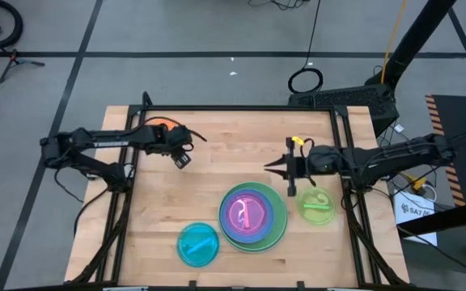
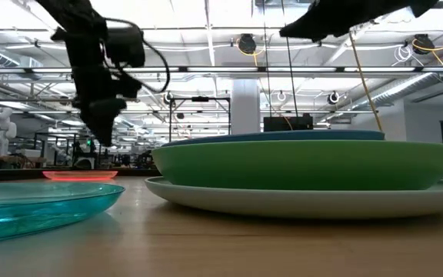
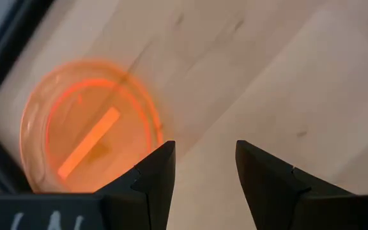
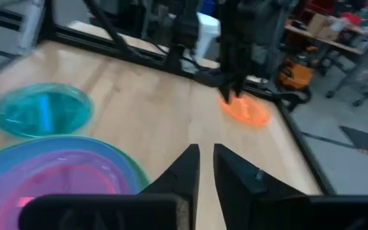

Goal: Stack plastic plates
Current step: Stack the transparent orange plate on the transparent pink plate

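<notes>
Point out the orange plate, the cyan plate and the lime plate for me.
orange plate (image 3: 88,131): left wrist view, its centre.
cyan plate (image 1: 198,244): high view, its centre.
lime plate (image 1: 319,207): high view, its centre.

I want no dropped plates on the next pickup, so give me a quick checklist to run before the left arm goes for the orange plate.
1. Left tool empty and open: ok, fingers apart with nothing between them.
2. Orange plate free to grasp: ok, it lies alone on the table by the far left corner.
3. Left tool lined up with the plate: not ok, it hangs beside the plate, not over its rim.
4. Stack ready to receive: ok, pink plate sits on top, nothing loose on it.
5. Right tool clear of the stack: ok, raised just beyond it, empty.
6. Stack centred: cannot tell.
</notes>
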`<state>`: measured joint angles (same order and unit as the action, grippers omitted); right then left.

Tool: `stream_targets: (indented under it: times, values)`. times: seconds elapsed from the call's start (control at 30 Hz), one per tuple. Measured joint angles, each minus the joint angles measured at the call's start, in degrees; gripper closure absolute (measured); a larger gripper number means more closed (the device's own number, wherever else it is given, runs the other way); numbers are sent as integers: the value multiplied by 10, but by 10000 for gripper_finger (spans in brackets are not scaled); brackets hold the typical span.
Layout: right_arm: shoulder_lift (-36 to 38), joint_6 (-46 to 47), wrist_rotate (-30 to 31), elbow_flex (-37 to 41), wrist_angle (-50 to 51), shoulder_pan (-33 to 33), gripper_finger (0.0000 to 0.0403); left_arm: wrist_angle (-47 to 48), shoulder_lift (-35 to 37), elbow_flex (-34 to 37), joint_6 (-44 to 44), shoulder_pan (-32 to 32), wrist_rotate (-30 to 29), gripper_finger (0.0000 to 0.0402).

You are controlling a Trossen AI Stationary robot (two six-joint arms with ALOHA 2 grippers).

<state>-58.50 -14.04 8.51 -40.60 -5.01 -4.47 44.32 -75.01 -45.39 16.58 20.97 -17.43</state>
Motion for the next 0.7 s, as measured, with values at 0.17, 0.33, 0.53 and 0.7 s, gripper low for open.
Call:
stream_targets:
  times: [0.17, 0.33, 0.53, 0.7]
  values:
    - [0, -7, -49, 0, 0, 32, 365, 33, -47, 0, 0, 43, 0, 231]
    - [0, -7, -100, 0, 1, 48, 365, 25, -71, 0, -12, 72, 0, 231]
    - [0, -8, -104, 2, 0, 49, 365, 19, -75, 0, -21, 92, 10, 231]
    - [0, -15, -103, 17, 1, 49, 365, 7, -75, 0, -38, 117, 25, 231]
